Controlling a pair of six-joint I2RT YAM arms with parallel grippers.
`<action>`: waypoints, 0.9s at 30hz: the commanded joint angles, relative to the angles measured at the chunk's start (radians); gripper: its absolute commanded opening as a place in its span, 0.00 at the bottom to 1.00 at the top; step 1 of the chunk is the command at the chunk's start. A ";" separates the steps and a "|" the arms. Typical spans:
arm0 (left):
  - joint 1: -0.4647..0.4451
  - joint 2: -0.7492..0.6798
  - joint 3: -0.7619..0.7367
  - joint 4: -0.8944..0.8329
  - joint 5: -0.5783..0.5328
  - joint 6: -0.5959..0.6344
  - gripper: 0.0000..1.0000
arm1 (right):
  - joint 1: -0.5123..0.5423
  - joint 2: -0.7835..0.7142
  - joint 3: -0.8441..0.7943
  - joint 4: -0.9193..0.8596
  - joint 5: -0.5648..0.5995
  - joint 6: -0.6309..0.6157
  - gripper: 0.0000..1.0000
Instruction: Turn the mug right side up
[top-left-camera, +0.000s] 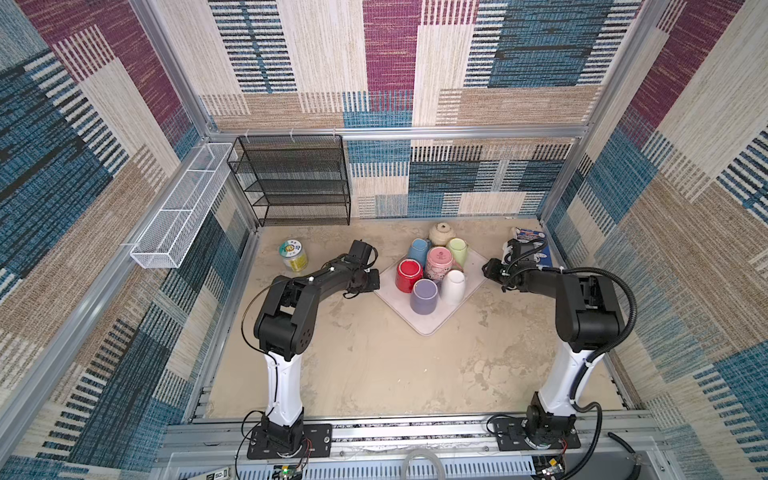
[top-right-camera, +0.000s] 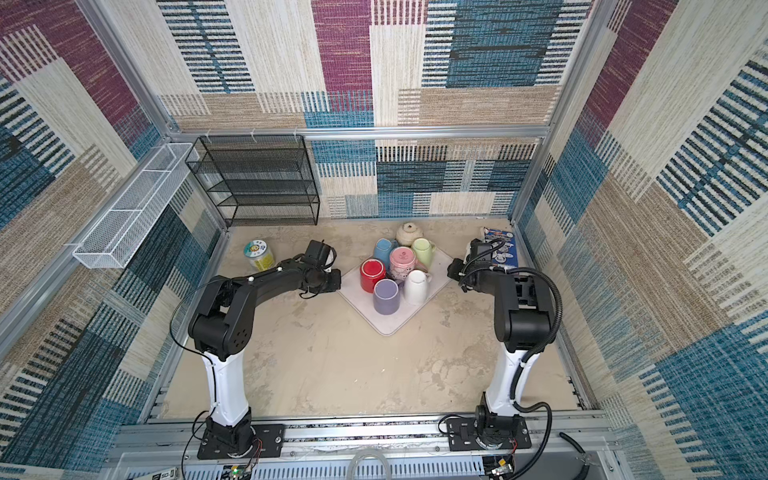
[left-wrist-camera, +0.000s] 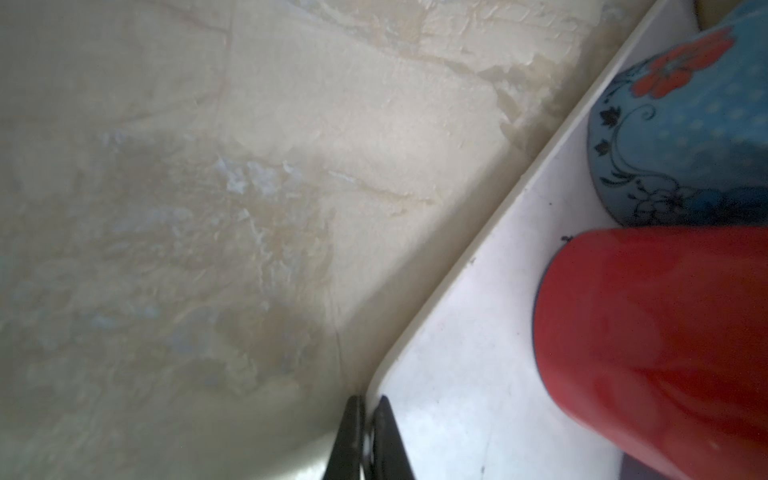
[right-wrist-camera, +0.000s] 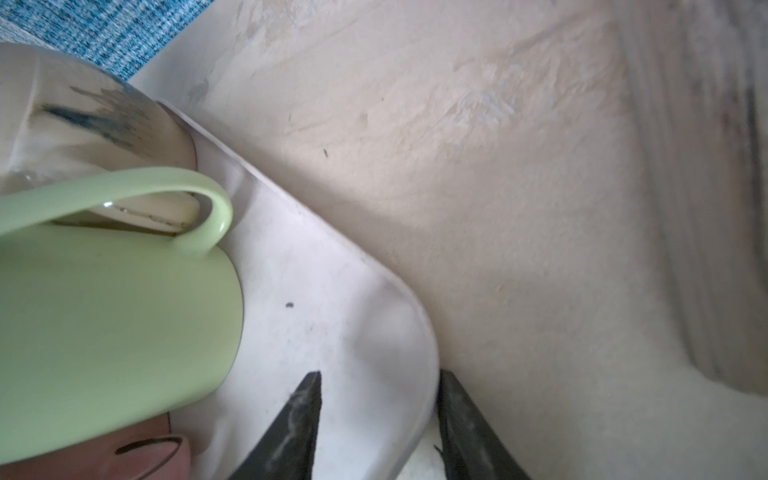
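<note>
Six mugs (top-left-camera: 438, 259), one beige cup (top-left-camera: 441, 233), one tray (top-left-camera: 428, 324)

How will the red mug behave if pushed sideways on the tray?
Probably slides rather than tips: the red mug sits squat on the smooth tray. Its glossy glaze looks slippery. May bump the purple mug.

Tray (top-left-camera: 432, 322) on the desk (top-left-camera: 374, 365), right of centre and toward the back, one corner to the front. Mugs (top-left-camera: 439, 262) crowded on its rear half, pot (top-left-camera: 441, 233) at its back corner. Left gripper (top-left-camera: 376, 279) at the tray's left corner, right gripper (top-left-camera: 487, 266) at its right corner. Jar (top-left-camera: 293, 255) back left, box (top-left-camera: 530, 235) back right. Wire rack (top-left-camera: 295, 183) against the back wall, basket (top-left-camera: 178, 216) on the left wall.
</note>
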 joint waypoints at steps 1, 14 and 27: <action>0.003 -0.039 -0.031 -0.046 0.003 -0.014 0.00 | 0.000 0.011 0.003 -0.102 -0.021 -0.001 0.36; 0.001 -0.123 -0.151 -0.028 -0.002 -0.034 0.00 | 0.001 0.130 0.125 -0.156 -0.048 0.000 0.14; 0.004 -0.231 -0.249 -0.047 -0.039 -0.038 0.00 | 0.061 0.026 0.039 -0.196 0.000 -0.021 0.00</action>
